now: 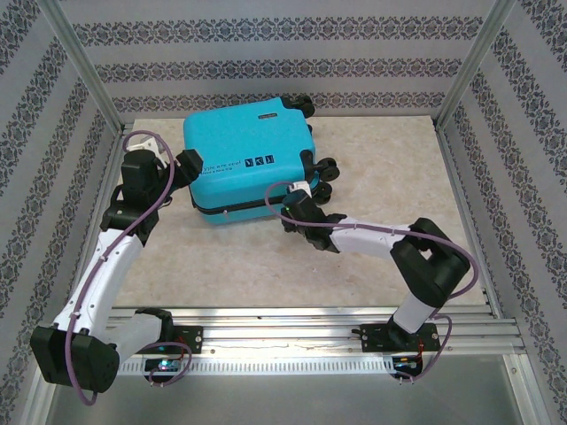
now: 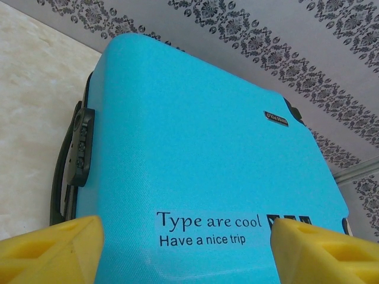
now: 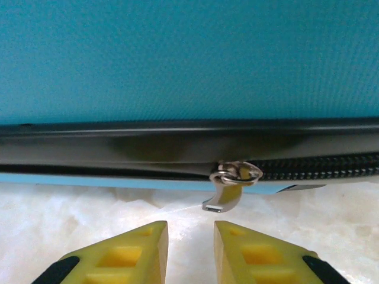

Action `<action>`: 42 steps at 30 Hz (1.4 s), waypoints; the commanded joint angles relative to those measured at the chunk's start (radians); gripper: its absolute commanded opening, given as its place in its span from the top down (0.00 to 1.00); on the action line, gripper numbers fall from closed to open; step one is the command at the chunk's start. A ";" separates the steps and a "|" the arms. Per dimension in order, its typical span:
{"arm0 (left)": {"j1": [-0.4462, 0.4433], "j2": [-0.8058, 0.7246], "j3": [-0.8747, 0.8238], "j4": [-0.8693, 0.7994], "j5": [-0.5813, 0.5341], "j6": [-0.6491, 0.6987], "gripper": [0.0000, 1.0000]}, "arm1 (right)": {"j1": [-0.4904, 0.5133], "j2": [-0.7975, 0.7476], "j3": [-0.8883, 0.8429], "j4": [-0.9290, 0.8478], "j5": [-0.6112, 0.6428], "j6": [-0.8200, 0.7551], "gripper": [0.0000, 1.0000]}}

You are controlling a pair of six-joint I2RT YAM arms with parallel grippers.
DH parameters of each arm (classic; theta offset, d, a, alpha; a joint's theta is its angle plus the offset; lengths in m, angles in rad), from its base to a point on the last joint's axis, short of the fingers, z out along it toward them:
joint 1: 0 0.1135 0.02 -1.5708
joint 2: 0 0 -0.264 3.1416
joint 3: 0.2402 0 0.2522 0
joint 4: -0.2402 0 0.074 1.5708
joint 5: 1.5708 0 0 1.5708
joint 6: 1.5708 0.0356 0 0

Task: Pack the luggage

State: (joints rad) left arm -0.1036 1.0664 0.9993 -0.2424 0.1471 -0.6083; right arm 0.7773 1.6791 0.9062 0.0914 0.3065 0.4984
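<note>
The luggage (image 1: 248,155), a small bright turquoise hard-shell suitcase with black wheels, lies flat and lid-down on the pale marbled tabletop (image 1: 381,177), towards its far left.

The left pincer (image 1: 189,164) stands at the case's left end with its yellow fingers (image 2: 53,251) spread wide over the printed shell. It hovers clear of the case, not bracing it. The fingers do not touch the shell, though their tips overlap it in the left wrist view.

The right pincer (image 3: 190,248) faces the black zipper band (image 3: 118,151) on the near side. Its fingers are drawn to a narrow gap with nothing between them, just short of the hanging silver zipper pull (image 3: 228,192). It is probably lined up to pinch the pull.

Meshed teeth show right of the slider, while the band to its left is in shadow and hard to read. The contents are hidden.
</note>
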 commanded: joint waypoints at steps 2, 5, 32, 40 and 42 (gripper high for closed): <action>-0.007 -0.013 -0.015 0.011 0.012 -0.016 0.25 | 0.015 0.027 0.001 0.113 0.165 -0.050 0.72; -0.006 -0.013 -0.016 0.014 0.017 -0.021 0.25 | 0.014 0.032 -0.004 0.167 0.233 -0.139 0.72; -0.006 -0.029 -0.019 0.009 0.018 -0.016 0.26 | -0.285 -0.107 -0.175 0.341 -0.662 -0.311 1.00; -0.005 -0.031 -0.019 0.011 0.020 -0.018 0.25 | -0.340 -0.091 -0.219 0.413 -0.730 -0.253 1.00; -0.006 -0.032 -0.019 0.009 0.021 -0.017 0.26 | -0.350 -0.085 -0.222 0.427 -0.746 -0.241 1.00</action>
State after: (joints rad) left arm -0.1036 1.0573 0.9798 -0.2420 0.1570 -0.6155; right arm 0.4553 1.5917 0.6975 0.4370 -0.4103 0.2188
